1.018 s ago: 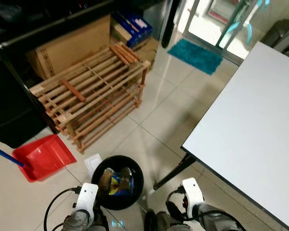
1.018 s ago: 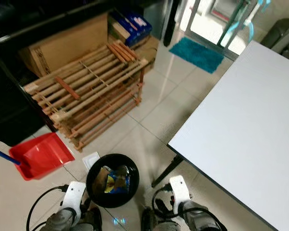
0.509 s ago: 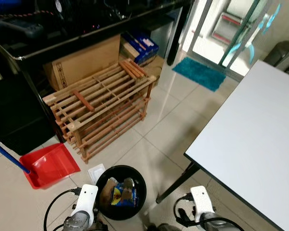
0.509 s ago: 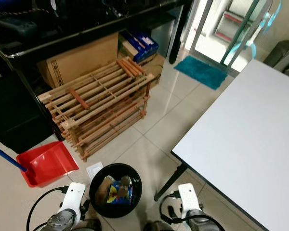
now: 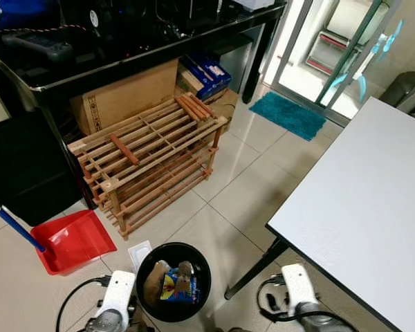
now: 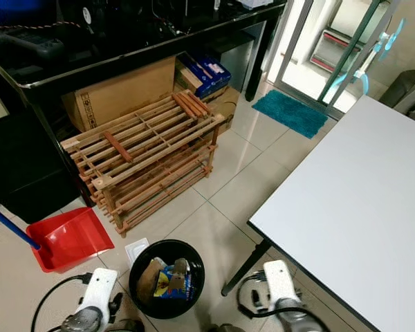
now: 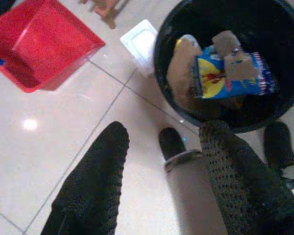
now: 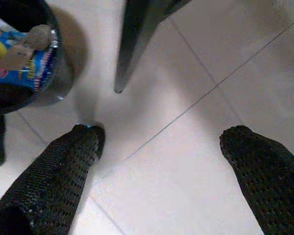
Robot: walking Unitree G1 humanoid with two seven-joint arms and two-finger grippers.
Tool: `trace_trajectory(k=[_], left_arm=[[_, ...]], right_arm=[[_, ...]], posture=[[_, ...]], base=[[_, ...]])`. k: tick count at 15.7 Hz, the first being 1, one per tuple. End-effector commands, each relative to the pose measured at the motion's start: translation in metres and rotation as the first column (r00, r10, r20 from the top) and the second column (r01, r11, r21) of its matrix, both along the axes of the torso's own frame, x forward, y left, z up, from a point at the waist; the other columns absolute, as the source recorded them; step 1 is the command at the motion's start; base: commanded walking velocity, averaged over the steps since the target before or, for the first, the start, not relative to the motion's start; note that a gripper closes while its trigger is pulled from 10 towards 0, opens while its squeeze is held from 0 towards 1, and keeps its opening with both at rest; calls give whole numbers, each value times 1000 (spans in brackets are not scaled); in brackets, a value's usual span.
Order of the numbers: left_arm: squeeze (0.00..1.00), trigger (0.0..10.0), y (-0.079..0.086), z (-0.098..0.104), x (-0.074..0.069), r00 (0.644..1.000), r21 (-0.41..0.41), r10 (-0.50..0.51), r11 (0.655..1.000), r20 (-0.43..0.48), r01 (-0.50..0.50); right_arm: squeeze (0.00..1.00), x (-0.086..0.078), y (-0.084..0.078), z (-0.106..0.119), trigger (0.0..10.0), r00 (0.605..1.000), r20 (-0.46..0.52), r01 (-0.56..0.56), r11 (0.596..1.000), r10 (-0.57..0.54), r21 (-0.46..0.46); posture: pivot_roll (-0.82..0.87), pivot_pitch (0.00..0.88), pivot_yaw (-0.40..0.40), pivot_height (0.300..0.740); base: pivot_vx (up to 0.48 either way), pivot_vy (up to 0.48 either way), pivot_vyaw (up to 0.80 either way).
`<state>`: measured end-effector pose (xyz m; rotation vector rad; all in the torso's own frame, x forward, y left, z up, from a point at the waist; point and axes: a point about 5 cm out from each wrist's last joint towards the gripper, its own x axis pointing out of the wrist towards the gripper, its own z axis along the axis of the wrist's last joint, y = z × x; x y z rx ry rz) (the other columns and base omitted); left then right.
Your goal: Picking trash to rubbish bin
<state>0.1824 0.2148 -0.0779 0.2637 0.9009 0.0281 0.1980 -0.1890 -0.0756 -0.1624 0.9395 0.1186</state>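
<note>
We see our left gripper (image 7: 159, 147) w/ fingers (image 7: 95, 176) spread wide, holding nothing, touching nothing; it hangs above the tiled floor (image 7: 44, 127) just beside the black rubbish bin (image 7: 159, 58). Right gripper (image 8: 157, 142) is spread wide too, empty, hanging over bare tiles near the black table leg (image 8: 134, 39), bin edge off to one side. Both arms hang low at our sides; in the head views the white wrist housings sit either side of the bin, left wrist (image 5: 117, 294) and right wrist (image 5: 294, 283), cables looping by them.

The bin (image 5: 173, 280) stands on the floor betw. our arms, slightly toward our left. The trash is inside it: a blue-yellow snack packet (image 7: 235, 73), a brown crumpled piece (image 7: 181, 73) and a bit of cardboard (image 7: 225, 41) on top. A small white square lid-like item (image 5: 140, 252) lies on the floor touching or just beside the bin's rim; can't tell which.

Red dustpan (image 5: 72, 238) w/ blue handle sits to our left. Wooden slatted shoe rack (image 5: 149, 155) ahead, cardboard box (image 5: 128, 93) behind it under a black desk (image 5: 124, 55). White table (image 5: 366, 207) on our right, teal mat (image 5: 290, 114) by the glass door
</note>
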Motion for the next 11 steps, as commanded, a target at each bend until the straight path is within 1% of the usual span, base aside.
trace_trajectory(k=[1,3,5,6,8,11], left_arm=[[0,10000,-1,-1,-3,1000,5,-8,1000,-6,8],[0,10000,1,-1,-3,1000,10,-10,1000,-8,11],[0,10000,-1,-1,-2,1000,10,-16,1000,-8,17],[0,10000,-2,-1,-1,1000,9,-22,1000,-8,22],[0,10000,-7,-1,0,1000,-4,-31,1000,-2,31],[0,10000,-8,-1,0,999,-11,-33,999,2,33]], right_arm=[[0,-5,-12,-1,10000,1000,-12,-18,999,18,-31],[0,-7,-19,0,10000,1000,-15,-14,999,13,-39],[0,-9,-21,-1,10000,1000,-24,-2,999,1,-39],[0,-10,-19,-2,10000,1000,-25,1,1000,-2,-30],[0,-12,-6,-5,10000,999,-28,18,1000,-17,11],[0,-14,4,-8,10000,999,-34,14,999,-12,42]], posture=[[-11,63,-127,740],[-16,58,-124,740],[-17,55,-122,740],[-18,54,-121,740],[-18,50,-120,740],[-12,45,-123,740]], base=[[0,0,0],[0,0,0],[0,0,0],[0,0,0],[0,0,0],[0,0,0]])
